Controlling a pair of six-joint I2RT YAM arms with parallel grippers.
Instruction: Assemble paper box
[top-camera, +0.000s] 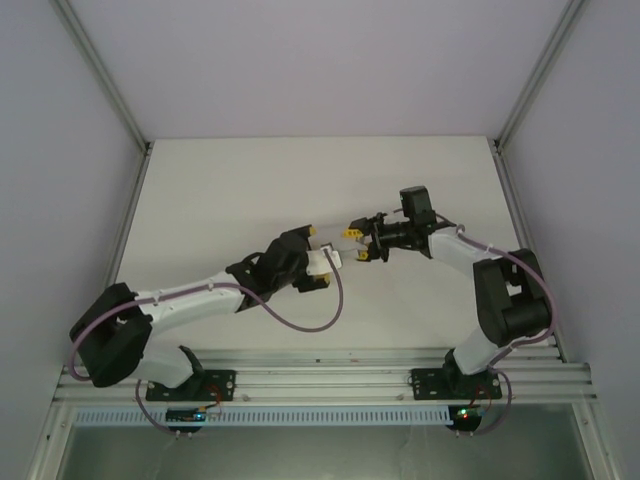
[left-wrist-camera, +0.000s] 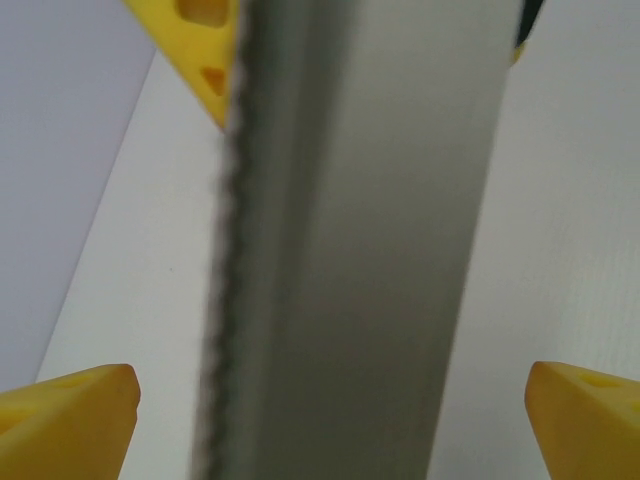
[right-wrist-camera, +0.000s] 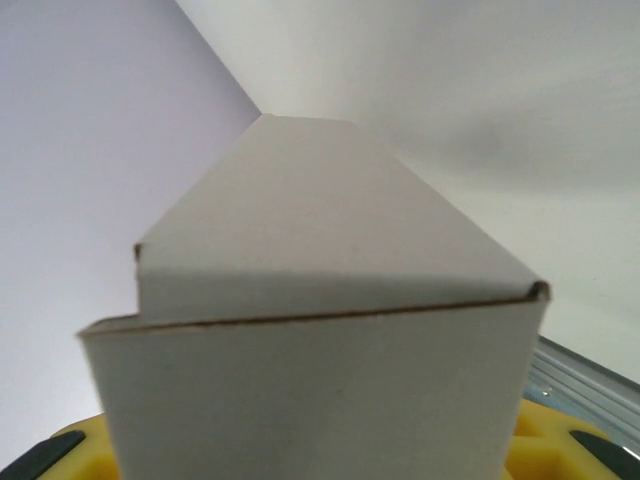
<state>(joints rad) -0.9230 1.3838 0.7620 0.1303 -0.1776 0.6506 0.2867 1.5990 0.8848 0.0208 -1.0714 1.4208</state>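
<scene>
Meeting over a bare white tabletop (top-camera: 230, 200) enclosed by pale lavender walls (top-camera: 300, 60), the right gripper (top-camera: 357, 245) pinches the white paper box (right-wrist-camera: 320, 380) mid-table, while the left gripper (top-camera: 322, 268) holds its yellow-tipped jaws spread around one edge, clear of the card.

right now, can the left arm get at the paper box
Probably yes. The paper box sits between the open fingers of the left gripper, with a gap on either side and nothing in between. The right gripper seems to hold the box's other end, clear of that side.
</scene>
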